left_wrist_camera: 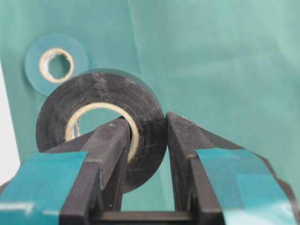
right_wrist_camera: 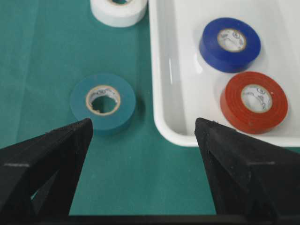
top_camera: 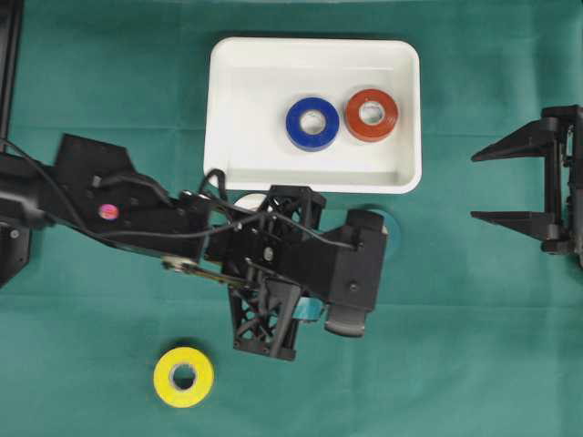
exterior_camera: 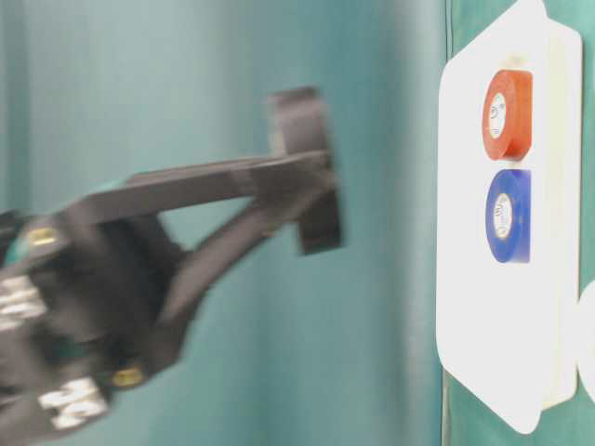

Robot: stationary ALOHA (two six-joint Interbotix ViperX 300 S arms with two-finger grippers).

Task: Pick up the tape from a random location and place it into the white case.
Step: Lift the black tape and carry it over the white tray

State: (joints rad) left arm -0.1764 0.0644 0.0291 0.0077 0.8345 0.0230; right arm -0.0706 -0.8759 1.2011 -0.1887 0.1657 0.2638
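left gripper (left_wrist_camera: 145,154) pinching black tape roll (left_wrist_camera: 101,124) through its hole, just short of the white case (top_camera: 228,109); best carried level over the rim, lowered onto bare floor beside the blue roll (top_camera: 312,123), then released.

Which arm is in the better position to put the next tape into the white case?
Left. Its gripper is shut on the black tape, just beside the white case. The right gripper hangs open and empty at the table's edge.

Two tape rolls (top_camera: 342,119) side by side in white case (top_camera: 228,137); another tape roll (top_camera: 183,376) on cloth (top_camera: 474,364), well apart.
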